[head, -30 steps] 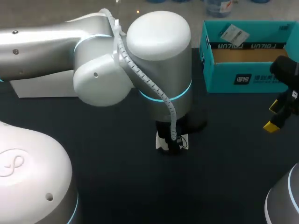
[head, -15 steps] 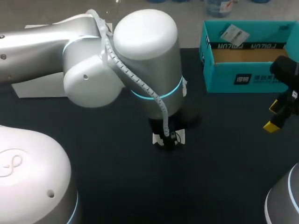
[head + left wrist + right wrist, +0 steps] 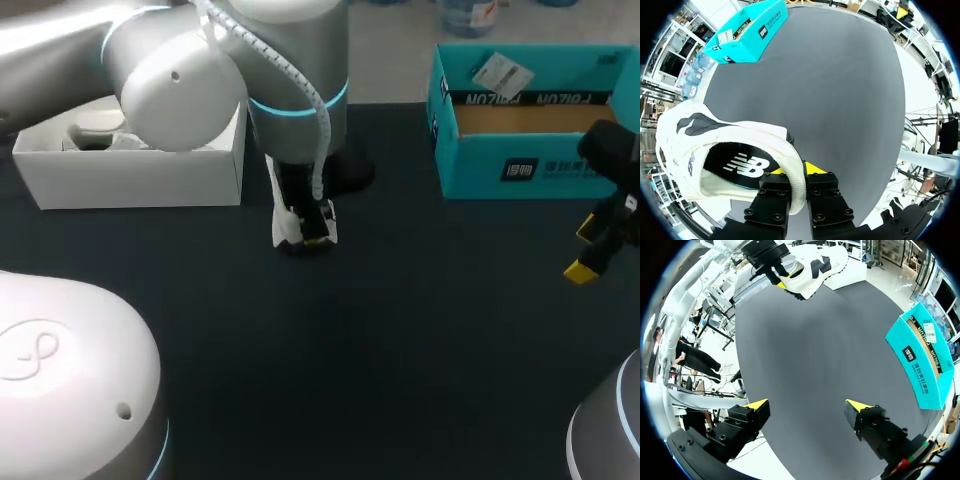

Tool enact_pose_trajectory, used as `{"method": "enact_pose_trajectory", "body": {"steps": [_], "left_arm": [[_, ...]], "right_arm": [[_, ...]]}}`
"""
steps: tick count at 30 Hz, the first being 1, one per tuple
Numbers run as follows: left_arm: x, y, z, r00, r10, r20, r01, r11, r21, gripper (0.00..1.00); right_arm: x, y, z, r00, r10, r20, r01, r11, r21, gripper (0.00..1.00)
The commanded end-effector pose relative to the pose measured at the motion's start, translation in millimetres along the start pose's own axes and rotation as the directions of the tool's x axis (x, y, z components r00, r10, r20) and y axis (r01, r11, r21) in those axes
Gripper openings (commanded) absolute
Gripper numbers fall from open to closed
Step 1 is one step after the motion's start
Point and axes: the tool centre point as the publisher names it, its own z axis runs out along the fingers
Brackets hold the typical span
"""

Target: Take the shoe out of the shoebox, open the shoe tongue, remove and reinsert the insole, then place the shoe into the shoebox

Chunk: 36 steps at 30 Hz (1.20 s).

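Note:
A white shoe (image 3: 292, 229) with a black insole (image 3: 740, 167) hangs well above the dark table, near the white shoebox (image 3: 130, 176). My left gripper (image 3: 795, 170) is shut on the shoe's (image 3: 735, 135) heel collar, one finger inside and one outside. In the head view that gripper shows below the left arm's wrist. The right wrist view shows the shoe (image 3: 816, 266) far ahead, held by the left gripper (image 3: 778, 279). My right gripper (image 3: 807, 412) stands open and empty over the table's right side (image 3: 591, 250).
A teal box (image 3: 520, 168) stands open at the back right, also visible in the wrist views (image 3: 747, 32) (image 3: 926, 360). The white shoebox at the back left holds something pale (image 3: 97, 124). The dark table (image 3: 400, 350) stretches bare between the arms.
My left arm has carried the shoe from the table's middle back and to the left, up beside the white shoebox. The right arm has stayed still.

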Motion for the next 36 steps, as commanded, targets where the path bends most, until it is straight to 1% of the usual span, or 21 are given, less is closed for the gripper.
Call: {"method": "enact_pose_trajectory", "body": {"steps": [1,2,4,5,10,11,12,13,16,17,19,21,24,30,32,34,36], "left_arm": [[-44.9,18,-9,0.999,-0.009,-0.05,0.009,1.0,-0.002,0.0],[-53.2,23,-10,0.999,-0.03,-0.045,0.03,1.0,-0.001,0.0],[-70.6,30,-12,0.997,0.001,-0.077,-0.002,1.0,-0.017,0.0],[-78.0,33,-12,0.997,-0.038,-0.063,0.035,0.999,-0.037,0.0],[-113.6,52,-14,0.995,-0.071,-0.072,0.066,0.996,-0.067,0.0],[-120.2,54,-14,0.994,-0.091,-0.061,0.085,0.993,-0.087,0.0],[-126.9,56,-14,0.994,-0.092,-0.065,0.086,0.993,-0.083,0.0],[-132.4,59,-15,0.993,-0.09,-0.078,0.084,0.994,-0.076,0.0],[-148.3,67,-18,0.992,-0.092,-0.088,0.085,0.993,-0.079,0.0],[-153.2,69,-19,0.991,-0.104,-0.08,0.097,0.991,-0.091,0.0],[-162.6,74,-21,0.991,-0.098,-0.095,0.09,0.992,-0.085,0.0],[-173.5,79,-23,0.989,-0.124,-0.08,0.116,0.988,-0.106,0.0],[-190.5,86,-29,0.985,-0.152,-0.084,0.142,0.984,-0.108,0.0],[-232.5,96,-34,0.973,-0.205,-0.107,0.193,0.975,-0.114,0.0],[-247.6,97,-33,0.966,-0.234,-0.114,0.22,0.968,-0.121,0.0],[-258.8,97,-31,0.959,-0.259,-0.113,0.242,0.959,-0.148,0.0],[-274.0,99,-30,0.952,-0.28,-0.122,0.261,0.954,-0.148,0.0]], "right_arm": [[-1.4,1.5,1,1.0,0.001,-0.001,-0.001,1.0,0.004,1.0],[-1.4,1.5,1,1.0,0.001,-0.001,-0.001,1.0,0.004,1.0],[-1.4,1.5,1,1.0,0.001,-0.001,-0.001,1.0,0.004,1.0],[-1.4,1.5,1,1.0,0.001,-0.001,-0.001,1.0,0.004,1.0],[-1.4,1.5,1,1.0,0.001,-0.001,-0.001,1.0,0.004,1.0],[-1.4,1.5,1,1.0,0.001,-0.001,-0.001,1.0,0.004,1.0],[-1.4,1.5,1,1.0,0.001,-0.001,-0.001,1.0,0.004,1.0],[-1.4,1.5,1,1.0,0.001,-0.001,-0.001,1.0,0.004,1.0],[-1.4,1.5,1,1.0,0.001,-0.001,-0.001,1.0,0.004,1.0],[-1.4,1.5,1,1.0,0.001,-0.001,-0.001,1.0,0.004,1.0],[-1.4,1.5,1,1.0,0.001,-0.001,-0.001,1.0,0.004,1.0],[-1.4,1.5,1,1.0,0.001,-0.001,-0.001,1.0,0.004,1.0],[-1.4,1.5,1,1.0,0.001,-0.001,-0.001,1.0,0.004,1.0],[-1.4,1.5,1,1.0,0.001,-0.001,-0.001,1.0,0.004,1.0],[-1.4,1.5,1,1.0,0.001,-0.001,-0.001,1.0,0.004,1.0],[-1.4,1.5,1,1.0,0.001,-0.001,-0.001,1.0,0.004,1.0],[-1.4,1.5,1,1.0,0.001,-0.001,-0.001,1.0,0.004,1.0]]}}
